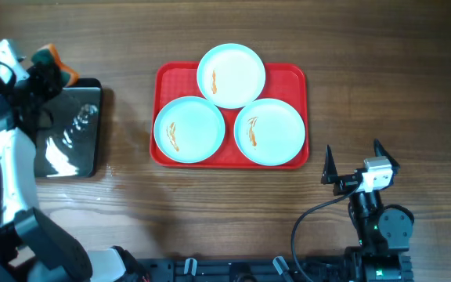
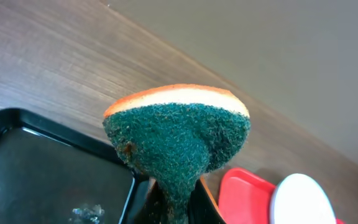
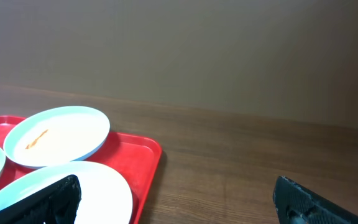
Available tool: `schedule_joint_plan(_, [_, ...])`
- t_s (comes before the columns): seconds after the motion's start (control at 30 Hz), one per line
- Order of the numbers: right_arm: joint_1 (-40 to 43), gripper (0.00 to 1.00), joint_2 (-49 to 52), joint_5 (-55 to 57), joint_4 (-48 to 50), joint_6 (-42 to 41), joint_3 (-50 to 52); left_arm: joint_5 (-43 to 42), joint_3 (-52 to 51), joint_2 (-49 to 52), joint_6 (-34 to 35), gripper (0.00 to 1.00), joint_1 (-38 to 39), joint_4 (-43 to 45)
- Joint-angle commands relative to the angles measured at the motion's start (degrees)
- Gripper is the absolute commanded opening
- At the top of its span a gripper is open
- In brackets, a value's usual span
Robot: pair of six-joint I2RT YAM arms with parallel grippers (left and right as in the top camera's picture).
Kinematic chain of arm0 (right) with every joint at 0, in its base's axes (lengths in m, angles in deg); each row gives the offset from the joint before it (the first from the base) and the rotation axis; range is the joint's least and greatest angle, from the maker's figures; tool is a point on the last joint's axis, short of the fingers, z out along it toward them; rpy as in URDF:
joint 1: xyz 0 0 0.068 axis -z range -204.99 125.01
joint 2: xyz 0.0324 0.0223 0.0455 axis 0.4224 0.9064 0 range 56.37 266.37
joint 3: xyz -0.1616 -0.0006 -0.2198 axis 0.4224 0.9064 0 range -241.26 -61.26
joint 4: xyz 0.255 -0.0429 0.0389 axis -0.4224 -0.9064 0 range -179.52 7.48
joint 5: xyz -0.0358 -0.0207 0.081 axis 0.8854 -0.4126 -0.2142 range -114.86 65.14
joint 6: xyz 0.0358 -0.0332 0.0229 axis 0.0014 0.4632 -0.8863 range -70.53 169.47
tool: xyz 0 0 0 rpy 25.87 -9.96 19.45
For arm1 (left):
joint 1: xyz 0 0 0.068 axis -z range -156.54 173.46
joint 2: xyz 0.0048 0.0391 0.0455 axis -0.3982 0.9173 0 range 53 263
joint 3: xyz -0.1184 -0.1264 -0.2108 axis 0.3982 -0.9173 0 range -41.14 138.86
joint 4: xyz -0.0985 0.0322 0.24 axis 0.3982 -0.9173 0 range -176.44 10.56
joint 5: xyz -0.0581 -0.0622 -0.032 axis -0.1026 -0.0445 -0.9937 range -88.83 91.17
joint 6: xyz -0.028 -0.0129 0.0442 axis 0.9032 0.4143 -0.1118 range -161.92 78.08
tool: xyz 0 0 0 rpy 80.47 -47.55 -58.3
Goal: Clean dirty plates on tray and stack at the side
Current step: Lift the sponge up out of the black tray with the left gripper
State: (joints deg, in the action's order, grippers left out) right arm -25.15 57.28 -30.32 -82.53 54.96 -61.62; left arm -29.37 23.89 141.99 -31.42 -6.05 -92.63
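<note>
Scrubbing needs the left gripper (image 2: 178,204), pinching the sponge (image 2: 178,134) by the black pan (image 1: 69,133), to press its green face flat on the smeared plates (image 1: 231,74) on the tray (image 1: 164,76), while the right gripper (image 1: 352,150) hangs spread.

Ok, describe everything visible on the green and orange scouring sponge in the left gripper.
The green and orange scouring sponge is a rounded pad. Its coarse dark green scrubbing face is turned to the wrist camera and is backed by pale foam with an orange rim. One small orange speck marks the green. The left gripper pinches its lower end narrow, so it flares out above the fingers. From overhead it sits at the far edge of the black rectangular pan; whether they touch is unclear.
</note>
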Motion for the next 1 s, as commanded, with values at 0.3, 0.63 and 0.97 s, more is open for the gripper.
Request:
schedule_joint_plan(0.3, [0.3, 1.00, -0.1, 0.7, 0.2, 0.5, 0.1, -14.3, -2.3, 10.6, -1.1, 0.04, -7.1, -1.1])
schedule_joint_plan(0.63, [0.3, 1.00, -0.1, 0.7, 0.2, 0.5, 0.1, -34.9, -2.1, 5.8, 11.3, 0.04, -11.9, 17.7])
schedule_joint_plan(0.97, [0.3, 1.00, -0.1, 0.7, 0.2, 0.5, 0.1, -9.1, -4.6, 7.6, -9.8, 0.04, -12.7, -2.7])
